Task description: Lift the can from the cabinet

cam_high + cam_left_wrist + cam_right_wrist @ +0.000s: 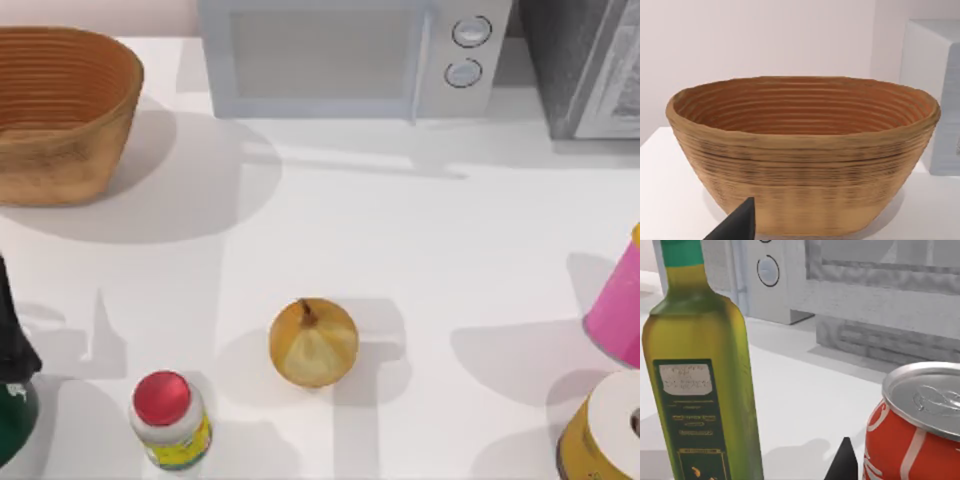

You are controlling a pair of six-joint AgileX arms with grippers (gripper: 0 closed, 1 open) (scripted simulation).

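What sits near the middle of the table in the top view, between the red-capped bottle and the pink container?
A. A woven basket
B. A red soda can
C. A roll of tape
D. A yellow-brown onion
D. The round yellow-brown onion with a short stem rests alone on the white table, right of the red-capped bottle and left of the pink container.

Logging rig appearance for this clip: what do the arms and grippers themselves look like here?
Little to go on. The left gripper's fingertip is a matte black, flat-faced wedge with sharp edges. The right gripper's fingertip is a similar matte black pointed wedge. No cables or markings are visible on either.
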